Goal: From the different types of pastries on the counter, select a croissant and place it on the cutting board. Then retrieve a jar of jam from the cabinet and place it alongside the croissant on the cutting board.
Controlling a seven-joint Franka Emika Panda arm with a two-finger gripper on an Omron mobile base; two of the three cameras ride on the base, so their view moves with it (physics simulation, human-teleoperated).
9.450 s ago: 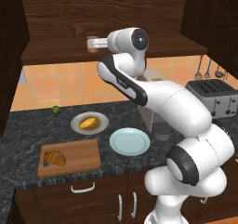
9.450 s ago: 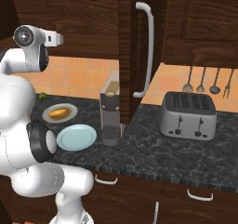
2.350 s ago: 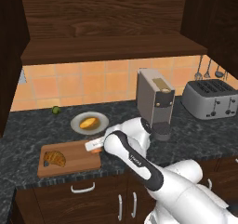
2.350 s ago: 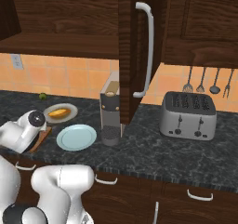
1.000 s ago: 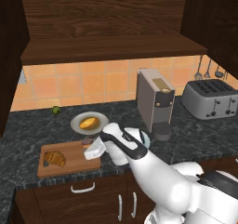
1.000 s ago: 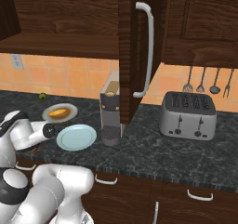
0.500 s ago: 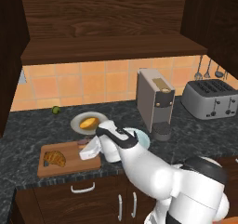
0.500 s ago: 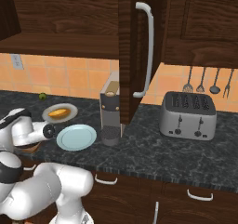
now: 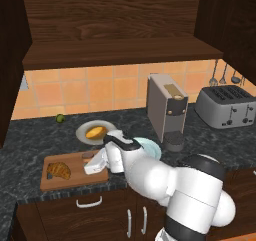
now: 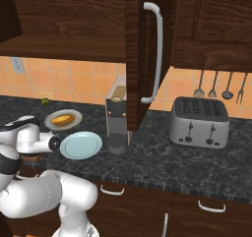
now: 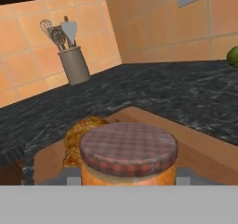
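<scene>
Second step nearly done: gripper clamps the jar of jam over the cutting board, seemingly beside the croissant. Next: lower, release.

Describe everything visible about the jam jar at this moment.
The jar of jam is a small cylinder with orange contents and a flat, greyish-brown checked lid. It stands upright, held in the shut end effector low over the right part of the wooden cutting board; whether its base already touches the board cannot be told. The croissant lies just behind it in the hand view, close to it, contact unclear. In the left base view only a dark sliver of the jar shows beside the end effector.
</scene>
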